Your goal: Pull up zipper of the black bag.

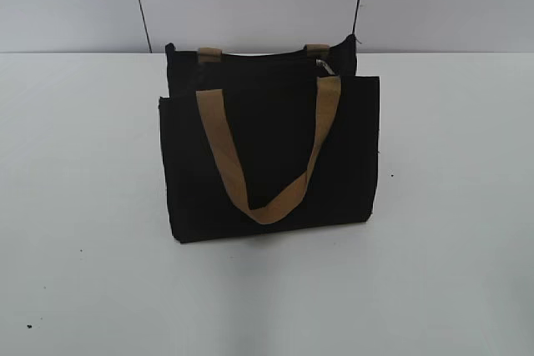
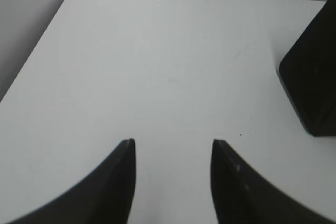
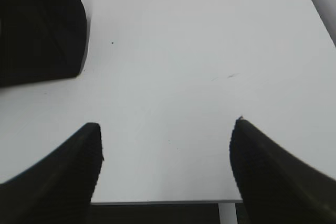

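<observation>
Black bag (image 1: pixel 271 156) stands upright mid counter (image 1: pixel 450 206), zipper (image 1: pixel 324 67) tiny at top right by rear strap. Left pincer (image 2: pixel 173 153) & right pincer (image 3: pixel 167 129) both spread, empty, well apart from bag. Risk: snagging tan strap (image 1: pixel 267 156) instead, or bag tipping w/o bracing.

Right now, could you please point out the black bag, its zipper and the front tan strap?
black bag (image 1: pixel 275 135): exterior view, front panel.
zipper (image 1: pixel 324 67): exterior view, silvery slider at top right.
front tan strap (image 1: pixel 269 210): exterior view, bottom of loop.
</observation>
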Motion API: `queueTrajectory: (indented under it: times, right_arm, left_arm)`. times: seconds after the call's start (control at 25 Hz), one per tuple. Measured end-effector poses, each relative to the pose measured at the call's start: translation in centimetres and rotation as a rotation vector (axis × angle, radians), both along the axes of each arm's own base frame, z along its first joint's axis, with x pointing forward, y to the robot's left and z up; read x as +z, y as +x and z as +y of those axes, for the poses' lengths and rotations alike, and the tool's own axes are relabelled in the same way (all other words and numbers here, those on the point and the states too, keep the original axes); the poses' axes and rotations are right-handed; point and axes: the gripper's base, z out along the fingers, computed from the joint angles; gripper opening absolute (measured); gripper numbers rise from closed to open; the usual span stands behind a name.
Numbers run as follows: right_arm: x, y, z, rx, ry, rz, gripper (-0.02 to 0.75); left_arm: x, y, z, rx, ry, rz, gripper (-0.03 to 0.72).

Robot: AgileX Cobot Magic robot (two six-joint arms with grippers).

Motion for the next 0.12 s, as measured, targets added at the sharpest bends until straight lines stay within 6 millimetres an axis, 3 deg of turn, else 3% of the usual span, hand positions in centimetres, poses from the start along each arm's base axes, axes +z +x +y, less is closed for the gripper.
queueTrajectory:
  times: [0.12]
  right_arm:
    - [0.0, 0.0, 0.0, 0.0, 0.0, 0.0, 0.578]
  left_arm:
    - [0.0, 0.0, 0.0, 0.0, 0.0, 0.0, 0.349]
